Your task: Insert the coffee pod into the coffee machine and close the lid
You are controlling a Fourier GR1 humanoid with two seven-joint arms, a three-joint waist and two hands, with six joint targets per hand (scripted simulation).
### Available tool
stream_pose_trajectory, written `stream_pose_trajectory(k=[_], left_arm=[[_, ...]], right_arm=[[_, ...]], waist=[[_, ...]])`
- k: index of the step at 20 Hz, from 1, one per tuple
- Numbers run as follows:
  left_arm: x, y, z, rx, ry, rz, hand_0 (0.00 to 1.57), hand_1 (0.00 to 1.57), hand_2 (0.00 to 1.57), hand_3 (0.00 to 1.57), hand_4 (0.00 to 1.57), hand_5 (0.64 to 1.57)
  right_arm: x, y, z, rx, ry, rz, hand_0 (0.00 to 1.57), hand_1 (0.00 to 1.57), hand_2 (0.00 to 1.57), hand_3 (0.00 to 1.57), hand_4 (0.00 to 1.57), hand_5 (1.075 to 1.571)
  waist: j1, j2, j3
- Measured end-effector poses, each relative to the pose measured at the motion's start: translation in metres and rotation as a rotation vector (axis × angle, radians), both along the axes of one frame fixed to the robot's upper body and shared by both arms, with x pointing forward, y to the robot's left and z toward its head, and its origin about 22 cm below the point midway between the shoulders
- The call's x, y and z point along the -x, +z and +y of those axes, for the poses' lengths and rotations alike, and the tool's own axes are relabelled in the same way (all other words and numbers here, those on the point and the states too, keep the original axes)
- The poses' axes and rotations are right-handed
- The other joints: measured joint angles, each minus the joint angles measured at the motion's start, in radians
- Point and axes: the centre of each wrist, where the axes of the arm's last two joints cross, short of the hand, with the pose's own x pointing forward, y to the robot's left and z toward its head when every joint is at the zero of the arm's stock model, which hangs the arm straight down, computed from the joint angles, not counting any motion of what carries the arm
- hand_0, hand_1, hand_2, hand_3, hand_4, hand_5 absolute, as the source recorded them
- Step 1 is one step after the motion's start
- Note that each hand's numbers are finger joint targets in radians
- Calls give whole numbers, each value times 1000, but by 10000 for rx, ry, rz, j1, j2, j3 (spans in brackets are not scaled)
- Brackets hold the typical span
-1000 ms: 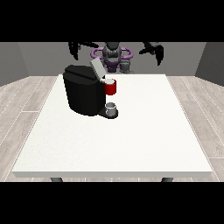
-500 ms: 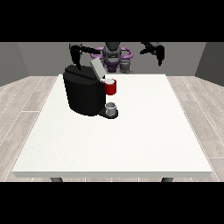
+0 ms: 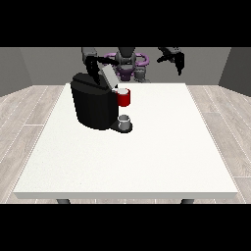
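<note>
The hand at the view's left hangs above the back top of the coffee machine, just behind the raised lid. Its fingers point down toward the machine's top edge, but they show only as a dark shape against the black body, so I cannot tell whether they are spread, curled, or touching anything.

Below and slightly forward of those fingers, the coffee machine stands on the left half of the white surface, a squat black block. The lid is a grey flap tilted up and back, open, with its lower end meeting the machine's top just to the right of the fingers. In front of the lid's lower end sits the machine's red head, facing the middle of the surface. The coffee pod itself cannot be made out with certainty; a small pale spot shows at the top of the red part. Directly under the red head, a small grey cup rests on the machine's dark base.

Farther right, well apart from the machine, the hand at the view's right is held in the air over the far edge of the surface, holding nothing, its fingers hanging downward in a relaxed way.
</note>
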Motion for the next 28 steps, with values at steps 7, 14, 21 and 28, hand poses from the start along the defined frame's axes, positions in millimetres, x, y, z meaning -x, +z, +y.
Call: stream_pose_trajectory(k=[7,14,21,28], left_arm=[[4,2,17,-266,403,-79,0,0,0,0,339,1571],[5,4,13,-333,298,-101,0,0,0,0,385,1571],[3,7,2,-444,-15,-267,0,0,0,0,337,1571],[-5,12,-3,-351,-345,-557,0,0,0,0,407,1571]], right_arm=[[-10,14,14,216,421,-382,0,0,0,0,163,1571],[-23,33,23,849,564,-419,0,0,0,0,40,1571],[-30,54,24,1392,232,-459,0,0,0,0,0,1571],[-34,78,26,2330,-302,-653,0,0,0,0,203,1571]], waist=[[-173,349,-4],[-21,545,42],[260,774,107],[591,1089,183]])
